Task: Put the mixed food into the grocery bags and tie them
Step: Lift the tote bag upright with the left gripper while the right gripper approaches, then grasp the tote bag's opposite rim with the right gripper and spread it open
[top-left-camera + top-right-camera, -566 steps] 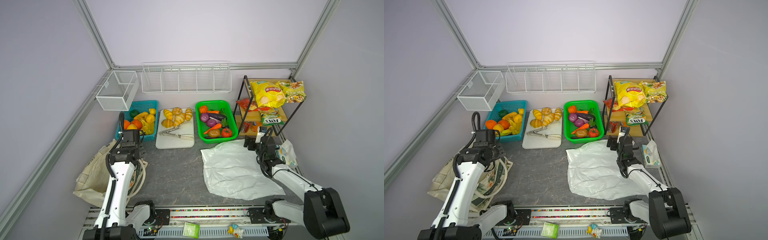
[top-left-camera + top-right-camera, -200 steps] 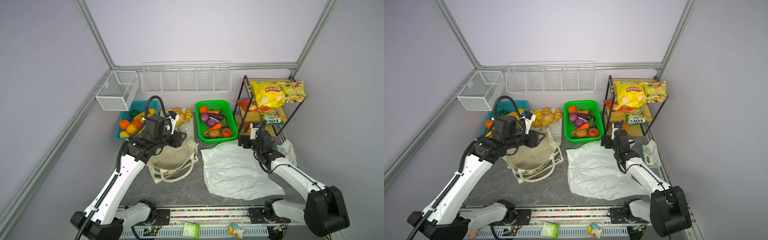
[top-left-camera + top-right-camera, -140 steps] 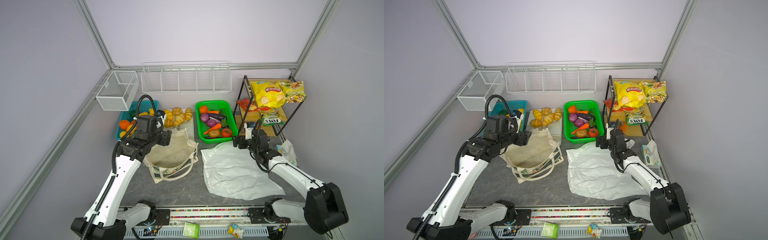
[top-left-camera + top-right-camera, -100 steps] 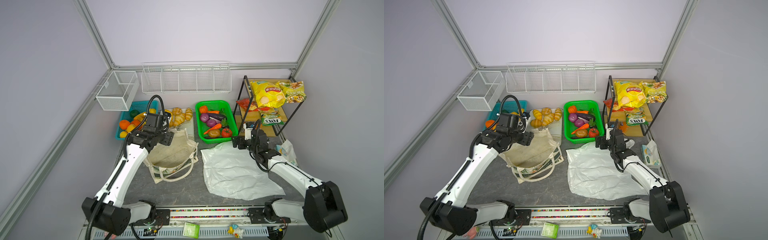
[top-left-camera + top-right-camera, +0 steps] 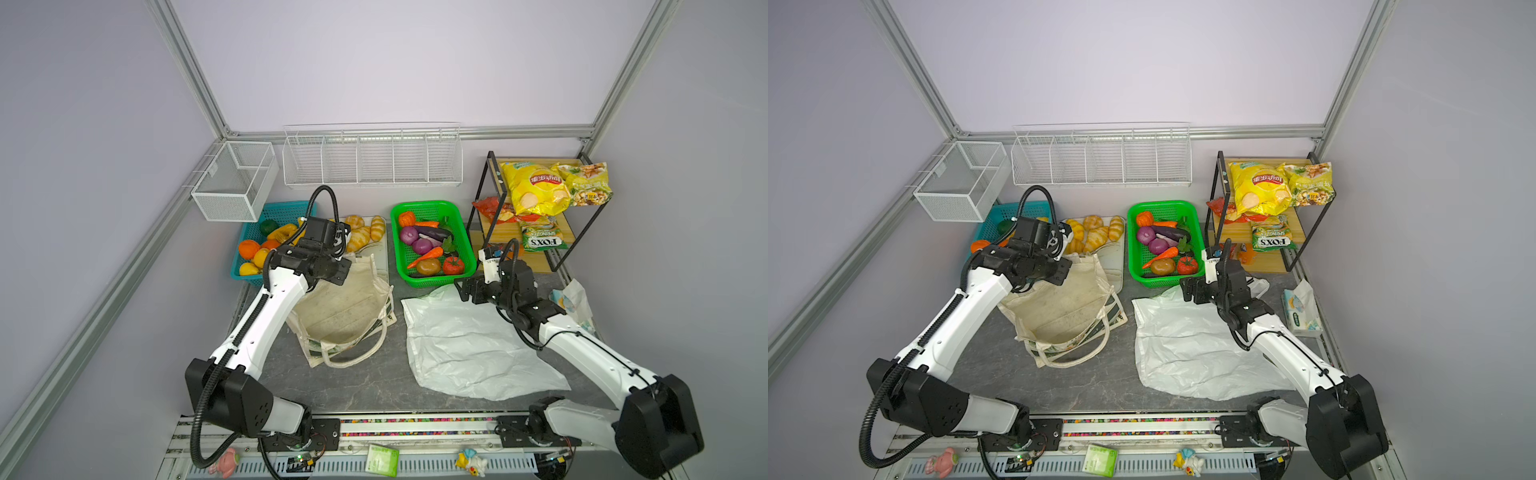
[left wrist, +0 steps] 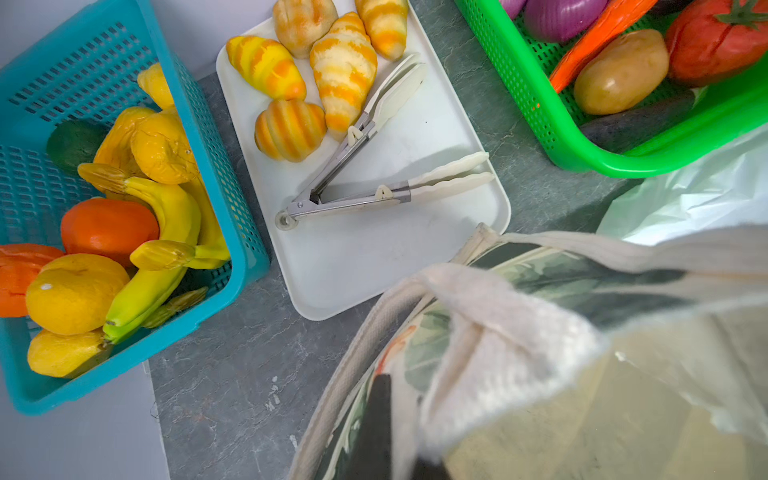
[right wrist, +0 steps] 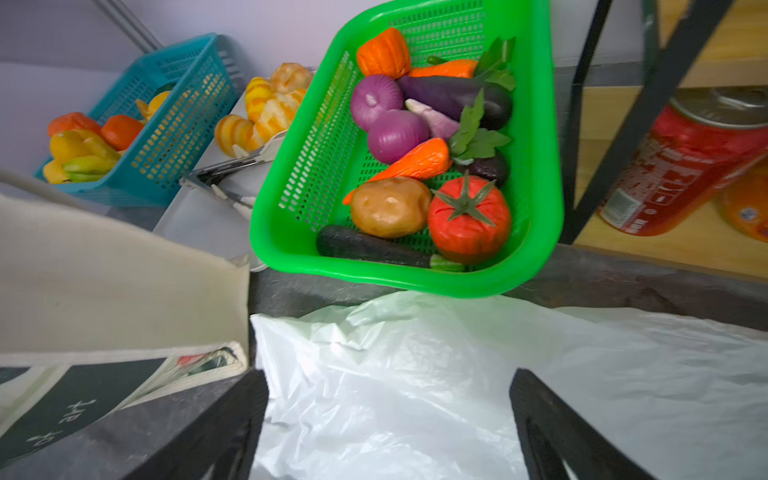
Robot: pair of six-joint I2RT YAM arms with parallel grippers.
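Grey marbled bench (image 5: 353, 386), pale lilac walls. Landmark: green basket (image 5: 435, 283) at the back.

- In the basket: tomato (image 7: 469, 220), potato (image 7: 390, 208), carrot (image 7: 415, 164), two purple onions (image 7: 397, 135). None bagged yet.
- Right of the basket: black-frame shelf rack (image 7: 685, 251). Lay's chips packet (image 5: 536, 191) on the top shelf, yellow, red Lay's logo readable. Second yellow snack packet (image 5: 586, 185) touches it; print too small to read.
- Next shelf down: green packet (image 5: 540, 241), "FOX'S" in white, upside down in both top views.
- Bottom shelf, right wrist view: red can (image 7: 681, 166) standing upright, white lettering not legible.
- Front-left of the basket: cream canvas tote (image 5: 340, 307), mouth open, loop handles (image 5: 353, 361) flat on the bench. Green leaf print, plus a black panel with white characters I can't read.
- Left tool (image 5: 341, 272) is pressed together on the tote's back rim, left of the basket. Fabric there is bunched and lifted.
- Directly in front of the basket: white plastic bag (image 5: 465, 345), flat and crinkled. Its edge reaches the basket's front rim.
- Right tool (image 7: 388, 419) is spread wide above that edge, holding nothing.
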